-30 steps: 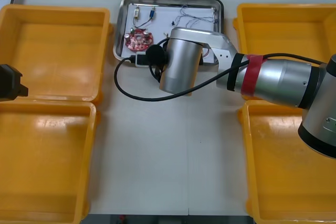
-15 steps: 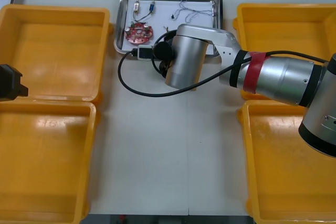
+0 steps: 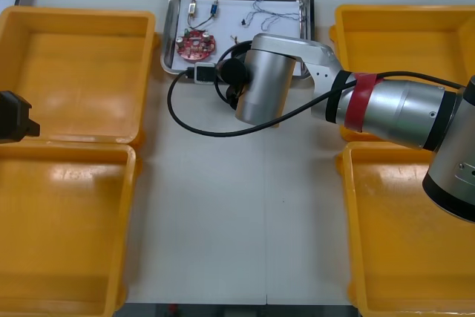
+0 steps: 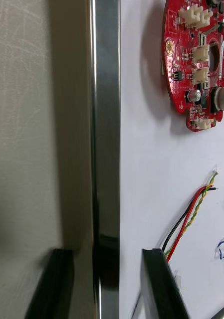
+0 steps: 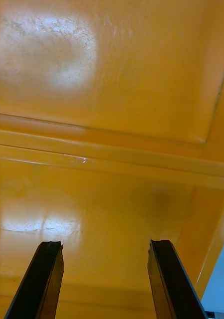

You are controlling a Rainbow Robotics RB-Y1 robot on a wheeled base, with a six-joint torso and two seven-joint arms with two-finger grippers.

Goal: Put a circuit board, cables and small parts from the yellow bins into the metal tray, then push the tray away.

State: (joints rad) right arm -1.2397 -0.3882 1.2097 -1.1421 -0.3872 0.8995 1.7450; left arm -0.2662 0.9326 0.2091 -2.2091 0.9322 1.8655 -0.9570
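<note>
The metal tray [image 3: 171,12], white inside, lies at the table's far middle. In it are a round red circuit board [image 3: 195,45], a blue and white cable [image 3: 264,11] and small metal parts [image 3: 194,11]. A black cable [image 3: 187,122] on my right arm loops out above the table in front of the tray. My right arm [image 3: 261,87] reaches over the tray's near edge. In the right wrist view my right gripper [image 4: 107,286] is open, one finger on each side of the tray rim [image 4: 105,124], with the circuit board [image 4: 194,65] and a red and yellow cable [image 4: 189,219] beyond. My left gripper [image 5: 106,284] hangs open over an orange bin [image 5: 112,99].
Yellow bins stand at both sides: far left [image 3: 78,72], near left [image 3: 59,228], far right [image 3: 401,35] and near right [image 3: 408,235]. The left gripper [image 3: 15,116] is parked at the table's left edge. Bare table lies between the bins.
The tray and my right arm slid away from me, then stopped. The black cable's loop followed. The left arm has not moved.
</note>
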